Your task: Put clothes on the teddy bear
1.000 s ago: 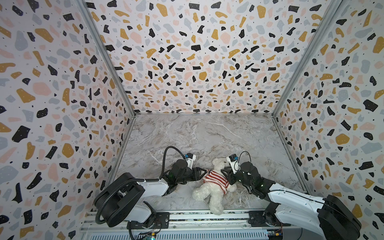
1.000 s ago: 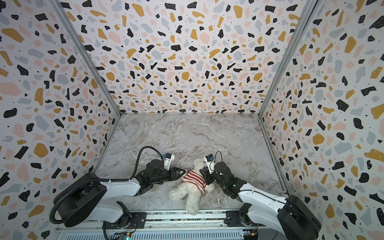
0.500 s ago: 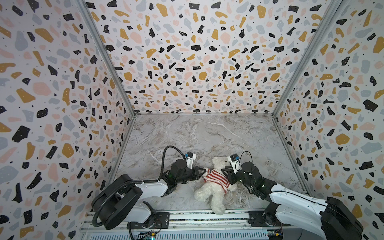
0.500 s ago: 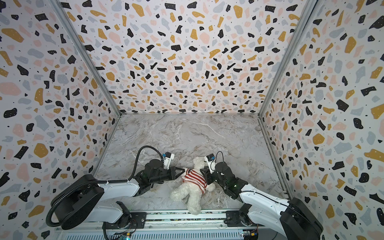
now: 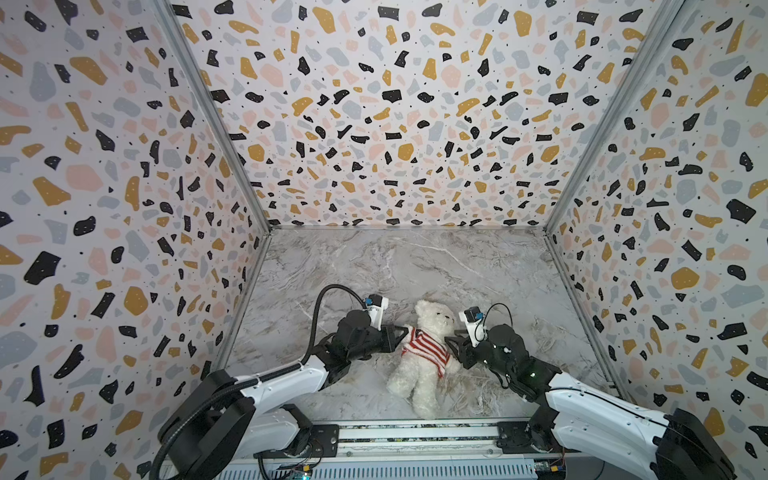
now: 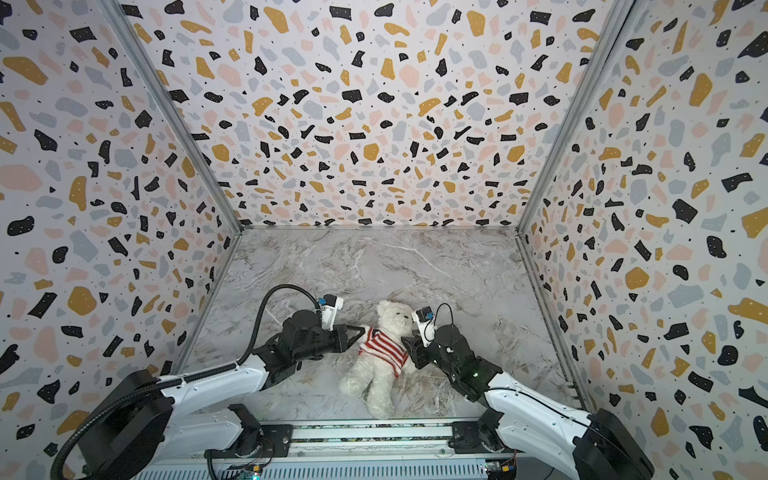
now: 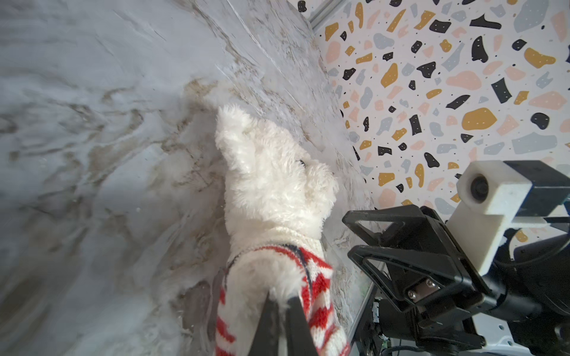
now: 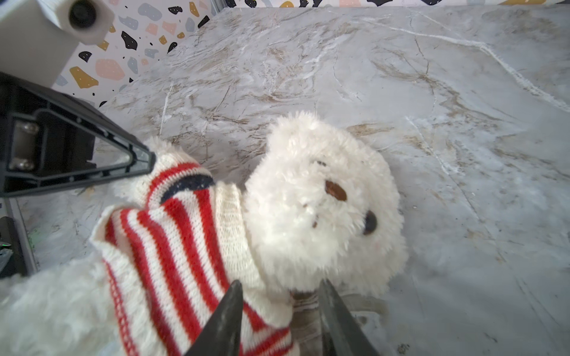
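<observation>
Bear: I see the teddy bear point(image 5: 431, 319) face-up on the table point(image 5: 415, 266), sweater point(image 5: 424, 352) on.
Left gripper point(image 7: 279, 300): pinched tight on the bear's furry paw.
Right gripper point(image 8: 279, 285): fingers apart beside the neck, gripping nothing.

the teddy bear point(image 5: 415, 376) point(image 6: 376, 380) before me is small, fluffy and white, with dark eyes and a brown nose. it lies face up on the marble desk point(image 5: 415, 266) near my front edge, head toward the back wall, legs toward me, with a red-and-white striped sweater point(image 5: 424, 348) around its chest.
</observation>
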Controlling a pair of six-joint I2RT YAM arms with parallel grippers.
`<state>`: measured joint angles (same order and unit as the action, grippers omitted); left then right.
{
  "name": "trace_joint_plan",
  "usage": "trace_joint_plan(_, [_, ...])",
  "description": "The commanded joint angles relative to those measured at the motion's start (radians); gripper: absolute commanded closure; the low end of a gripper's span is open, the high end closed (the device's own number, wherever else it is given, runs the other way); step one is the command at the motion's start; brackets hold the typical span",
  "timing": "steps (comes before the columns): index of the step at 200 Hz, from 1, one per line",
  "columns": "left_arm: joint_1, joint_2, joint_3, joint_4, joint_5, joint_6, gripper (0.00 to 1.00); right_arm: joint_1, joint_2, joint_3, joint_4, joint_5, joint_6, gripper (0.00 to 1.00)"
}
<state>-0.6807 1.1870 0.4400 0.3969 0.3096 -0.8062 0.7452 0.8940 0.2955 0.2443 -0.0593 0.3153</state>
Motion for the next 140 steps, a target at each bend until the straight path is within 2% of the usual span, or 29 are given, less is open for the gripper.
trace_joint_plan(1, [0.038, -0.061, 0.071, -0.174, -0.067, 0.115, 1.0, -0.004, -0.028, 0.016, -0.014, 0.002, -0.017, 0.58])
trace_joint_plan(42, [0.061, -0.14, 0.2, -0.45, -0.216, 0.263, 1.0, -0.004, -0.055, 0.002, 0.009, 0.002, -0.019, 0.57])
trace_joint_plan(91, [0.061, -0.151, 0.394, -0.767, -0.545, 0.429, 1.0, -0.005, -0.112, -0.015, -0.003, 0.023, -0.018, 0.56])
trace_joint_plan(111, [0.061, -0.133, 0.423, -0.828, -0.653, 0.464, 1.0, -0.007, -0.136, -0.024, -0.015, 0.044, -0.01, 0.56])
trace_joint_plan(140, [0.048, -0.099, 0.422, -0.812, -0.683, 0.464, 1.0, -0.04, -0.173, -0.044, -0.028, 0.037, 0.007, 0.56])
